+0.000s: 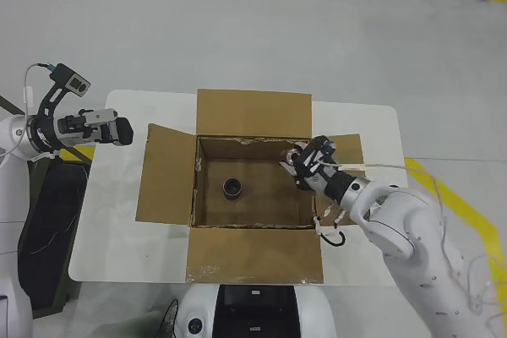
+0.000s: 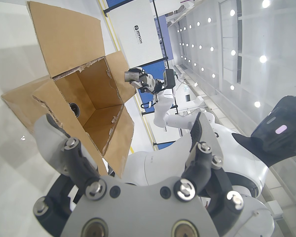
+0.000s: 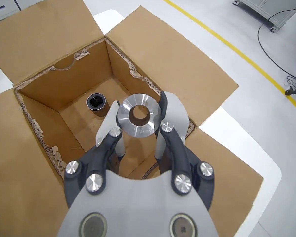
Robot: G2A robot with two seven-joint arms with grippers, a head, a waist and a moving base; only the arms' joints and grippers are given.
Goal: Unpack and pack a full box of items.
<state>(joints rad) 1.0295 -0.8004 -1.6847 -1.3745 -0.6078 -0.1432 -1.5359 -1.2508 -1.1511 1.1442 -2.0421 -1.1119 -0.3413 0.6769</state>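
**Desk:** What carries the frame?

**Photographer:** A white table [image 1: 110, 228] with rounded corners. On it stands an open cardboard box [image 1: 253, 111] with all four flaps folded outward and ragged, torn edges along the rim.

**Desk:** And the arms?

**Photographer:** The right gripper [image 1: 297, 165] hangs over the right side of the opening, close to the far right corner. The left gripper [image 1: 122, 131] is outside the box, above the table's far left part and just beside the left flap.

**Desk:** Is either one carrying anything?

**Photographer:** The right one is. Its two fingers are clamped on a silver metal ring [image 3: 128, 127], one finger on each side. The ring is a thick, machined piece with a round bore through its middle. It is up in the air near the right wall, well clear of the box floor, with its flat face turned toward the wrist camera.

**Desk:** And the left?

**Photographer:** It is released. The fingers are spread wide with nothing between them.

**Desk:** Is anything in the box?

**Photographer:** One small black cylinder [image 1: 233, 188]. It stands upright on the cardboard floor, left of centre, with its open end up. It is apart from every wall and well apart from the ring.
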